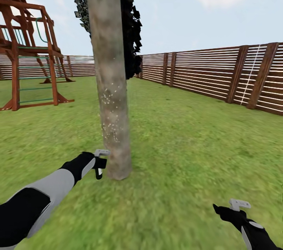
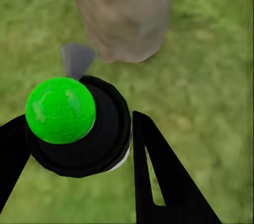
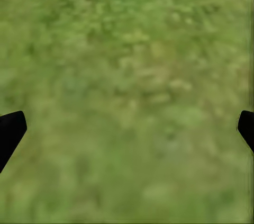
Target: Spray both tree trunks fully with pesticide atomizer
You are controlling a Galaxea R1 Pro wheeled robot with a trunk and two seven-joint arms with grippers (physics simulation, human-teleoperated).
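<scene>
- Garden: green lawn (image 1: 188,143) running out to a brown slat fence (image 1: 212,73) from 1 to 3 o'clock; a red-brown wooden play frame (image 1: 27,45) stands at 10 o'clock.
- Tree trunk (image 1: 112,84), thick, beige-grey and mottled, rises at 12 o'clock. Fine white specks dot its lower half. Dark blocky leaf clumps (image 1: 131,25) hang behind it and overhead.
- Left gripper (image 1: 100,163) at 7 o'clock, low, just beside the trunk base; cannot tell from the head view whether they touch.
- Left jaws are clamped on the pesticide atomizer (image 2: 84,128). In the left wrist view the black bottle sits between the two black fingers (image 2: 164,181), with a bright green round cap (image 2: 61,110) on it and a grey nozzle tip (image 2: 76,59) pointing toward the trunk base (image 2: 124,15).
- Right gripper (image 1: 236,208) at 5 o'clock, well apart from the trunk, hangs over grass (image 3: 127,97).
- Right jaws spread wide and hold nothing; the black fingertips (image 3: 10,131) sit at opposite edges of the right wrist view.
</scene>
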